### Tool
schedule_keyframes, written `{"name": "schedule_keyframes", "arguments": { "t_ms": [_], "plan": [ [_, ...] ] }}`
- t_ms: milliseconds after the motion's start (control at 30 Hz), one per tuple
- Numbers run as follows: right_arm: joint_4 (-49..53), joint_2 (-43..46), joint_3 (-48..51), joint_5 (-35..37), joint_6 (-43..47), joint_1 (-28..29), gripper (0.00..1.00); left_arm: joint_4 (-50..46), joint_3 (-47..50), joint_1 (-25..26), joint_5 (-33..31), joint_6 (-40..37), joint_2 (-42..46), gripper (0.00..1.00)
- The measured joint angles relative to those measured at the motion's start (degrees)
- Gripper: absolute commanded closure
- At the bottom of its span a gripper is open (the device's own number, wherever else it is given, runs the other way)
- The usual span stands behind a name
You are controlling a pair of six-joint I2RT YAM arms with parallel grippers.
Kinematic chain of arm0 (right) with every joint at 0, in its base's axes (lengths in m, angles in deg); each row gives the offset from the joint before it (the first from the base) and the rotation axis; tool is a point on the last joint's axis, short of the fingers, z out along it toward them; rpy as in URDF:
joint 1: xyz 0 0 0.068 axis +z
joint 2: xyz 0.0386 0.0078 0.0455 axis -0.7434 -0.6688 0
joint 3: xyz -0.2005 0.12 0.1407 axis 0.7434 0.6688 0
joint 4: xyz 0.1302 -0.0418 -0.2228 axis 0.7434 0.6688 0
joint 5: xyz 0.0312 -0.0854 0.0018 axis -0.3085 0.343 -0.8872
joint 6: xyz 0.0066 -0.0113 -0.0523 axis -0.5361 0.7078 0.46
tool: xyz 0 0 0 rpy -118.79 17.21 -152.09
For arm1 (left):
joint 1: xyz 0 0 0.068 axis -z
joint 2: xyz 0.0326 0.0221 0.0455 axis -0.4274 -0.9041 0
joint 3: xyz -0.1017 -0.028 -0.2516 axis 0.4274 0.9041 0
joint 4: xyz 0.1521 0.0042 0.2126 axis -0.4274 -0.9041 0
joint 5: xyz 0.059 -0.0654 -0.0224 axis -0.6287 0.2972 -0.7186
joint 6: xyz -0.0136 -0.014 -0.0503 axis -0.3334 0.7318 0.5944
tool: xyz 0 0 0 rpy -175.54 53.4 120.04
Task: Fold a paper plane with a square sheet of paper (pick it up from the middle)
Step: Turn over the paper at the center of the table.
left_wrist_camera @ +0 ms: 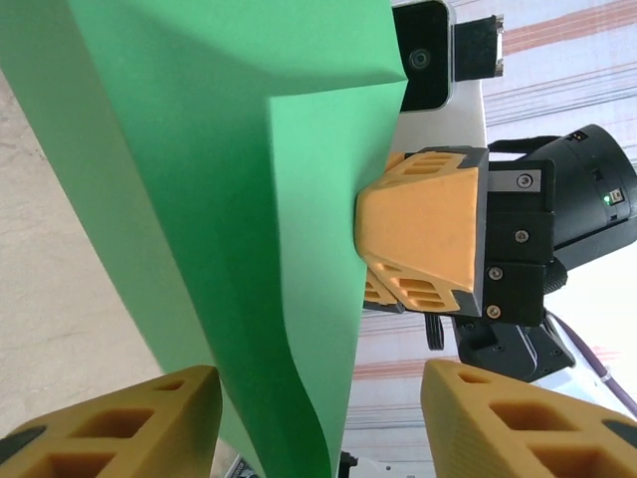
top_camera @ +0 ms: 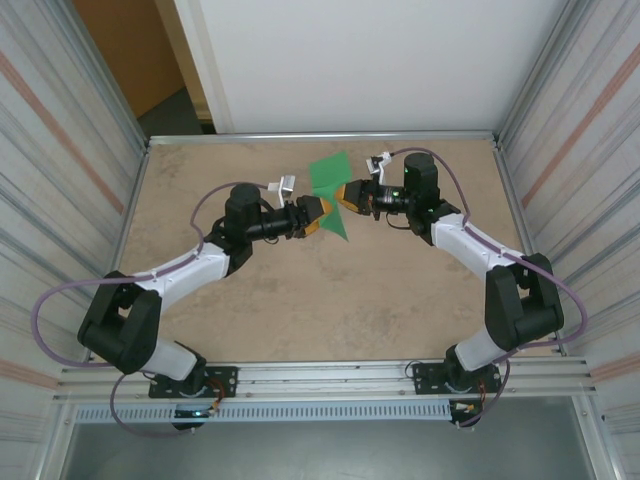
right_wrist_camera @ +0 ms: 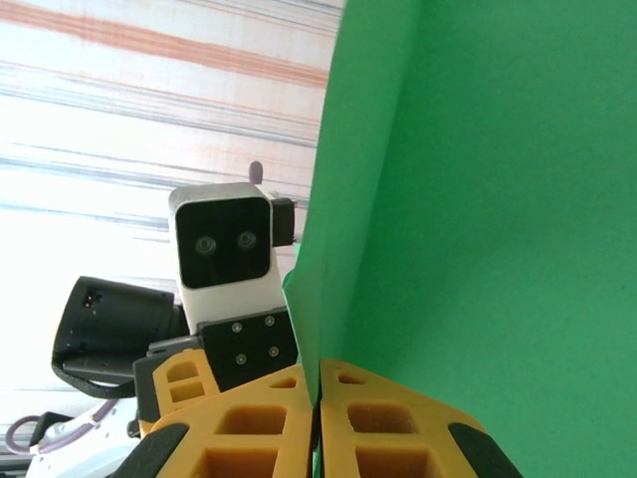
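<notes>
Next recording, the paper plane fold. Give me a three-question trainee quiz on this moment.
1. True or false: the paper lies flat.
2. The left gripper is: A. shut on the paper; B. open, with a finger on each side of the paper; C. shut on nothing.
3. Fill in: the ____ gripper pinches the paper.

Key:
1. False. The paper is held upright.
2. B.
3. The right gripper.
</notes>
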Motion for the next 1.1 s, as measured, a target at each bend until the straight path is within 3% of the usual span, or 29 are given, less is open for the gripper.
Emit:
{"name": "schedule_keyframes", "arguments": {
  "t_ms": [333,433,533,700,933,1100],
  "plan": [
    [0.81,2.01,0.7,-1.03,0.04,0.0,0.84,0.22,0.0,0.02,0.02,0.72,0.0,0.77],
    [2.34,2.51,0.92,-1.03,0.59,0.0,0.74,0.22,0.0,0.0,0.0,0.76,0.0,0.86],
    [6.1,3.26,1.05,-0.59,2.16,-0.26,0.57,0.2,0.02,0.0,-0.02,0.5,0.0,0.94],
    [15.23,6.93,2.21,3.32,6.05,-3.02,0.43,-3.08,0.31,0.0,-1.31,-2.89,1.18,0.97],
    [32.63,15.74,3.34,13.46,14.25,-9.35,0.36,-20.59,0.22,0.02,-6.88,-13.73,5.88,0.98],
    [43.45,20.72,3.34,21.44,19.74,-9.79,0.36,-42.97,-6.1,2.25,-17.46,-24.61,8.04,0.98]
  ]
}}
